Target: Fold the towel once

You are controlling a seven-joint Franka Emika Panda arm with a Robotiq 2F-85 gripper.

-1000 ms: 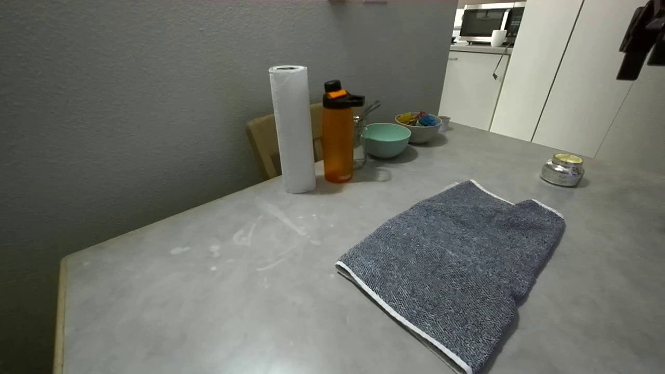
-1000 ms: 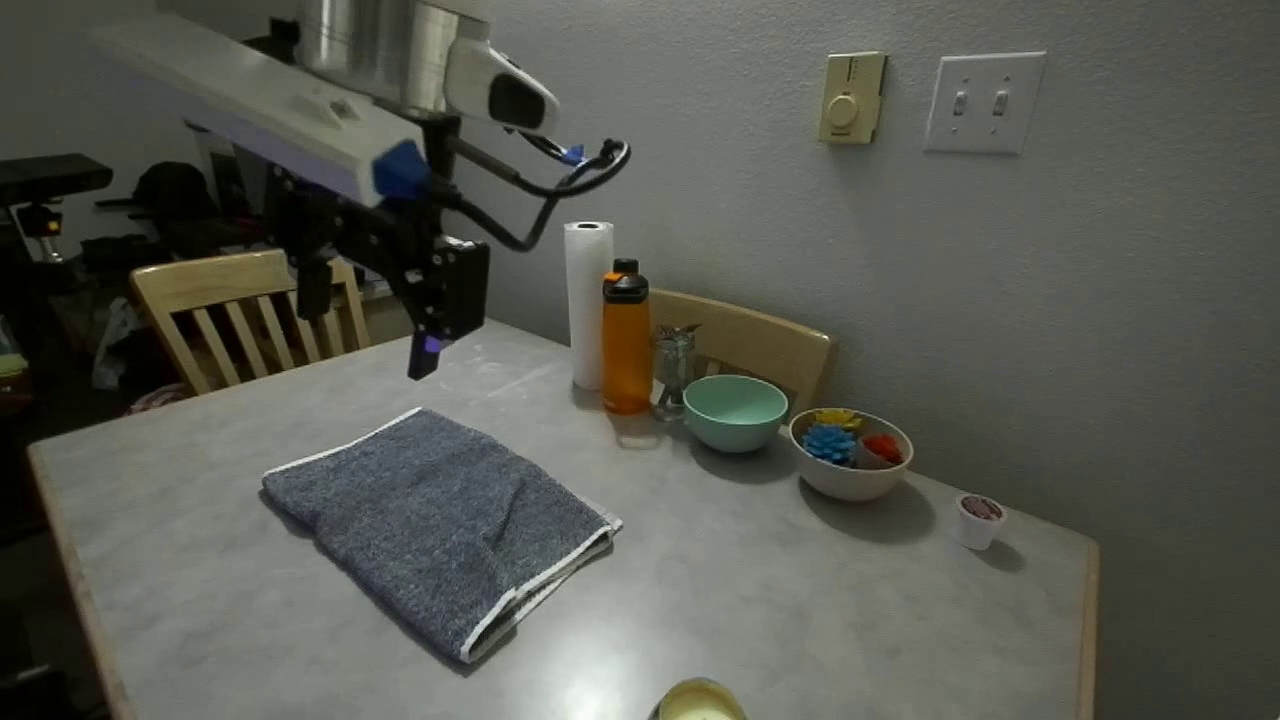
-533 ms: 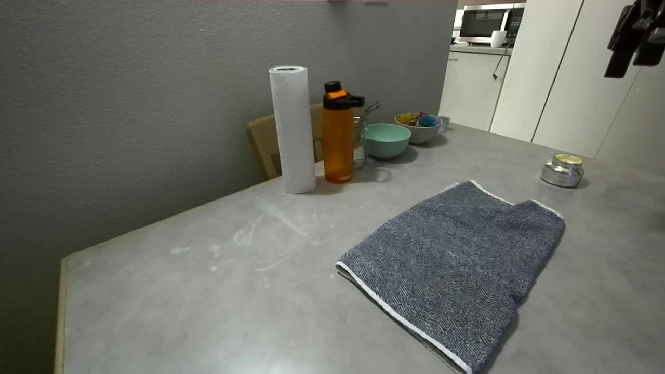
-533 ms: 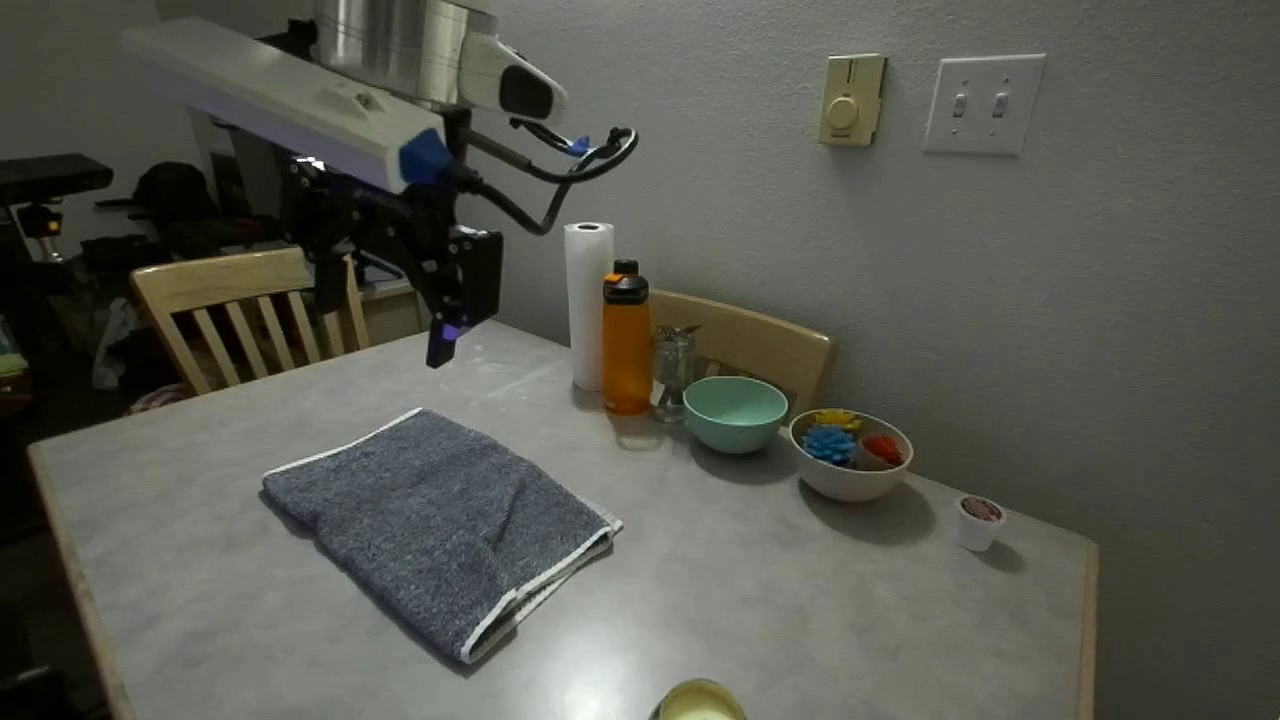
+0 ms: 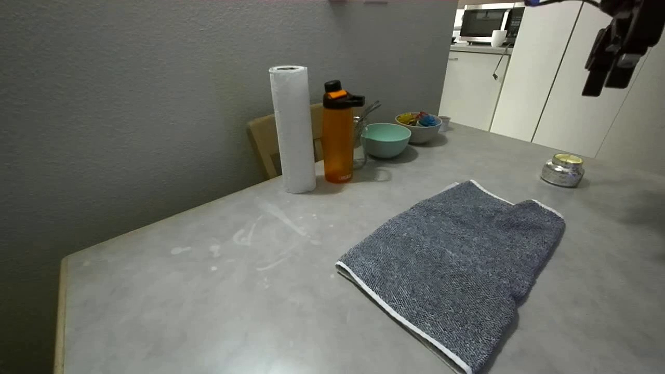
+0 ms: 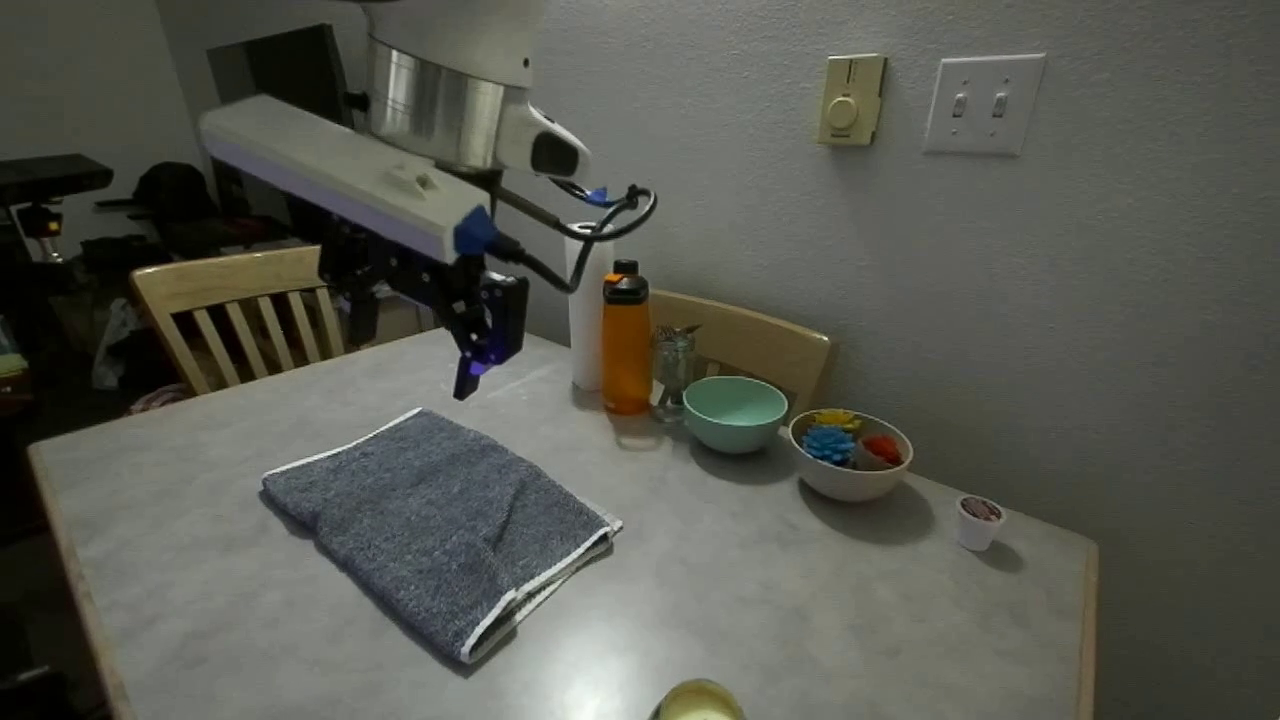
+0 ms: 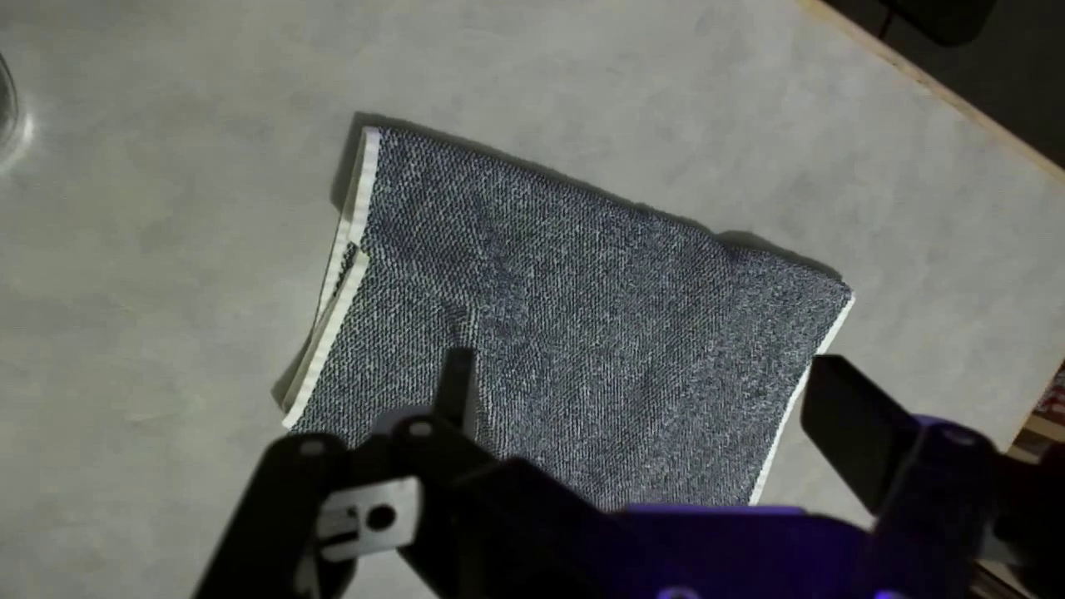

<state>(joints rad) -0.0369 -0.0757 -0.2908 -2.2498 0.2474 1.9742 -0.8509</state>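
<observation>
The towel is a dark grey cloth with whitish edge trim, lying folded and mostly flat on the table. It shows in both exterior views (image 5: 457, 259) (image 6: 430, 510) and in the wrist view (image 7: 582, 316). Its layered trim edges sit slightly offset at one end, with a small crease near them. My gripper (image 6: 414, 352) hangs in the air above the table, apart from the towel. It also shows at the upper right in an exterior view (image 5: 605, 87). In the wrist view, the gripper (image 7: 642, 366) has its fingers wide apart with nothing between them; the towel lies below.
A paper towel roll (image 5: 292, 130), an orange bottle (image 6: 627, 350), a glass jar with utensils (image 6: 673, 375), a green bowl (image 6: 735, 415) and a bowl of colored items (image 6: 850, 480) line the wall side. A small cup (image 6: 977, 524) and silver candle jar (image 5: 562, 171) also stand on the table.
The arm and gripper have moved toward the wall-side objects, first rising slightly, then dropping lower. The gripper stays open. The towel has not moved.
</observation>
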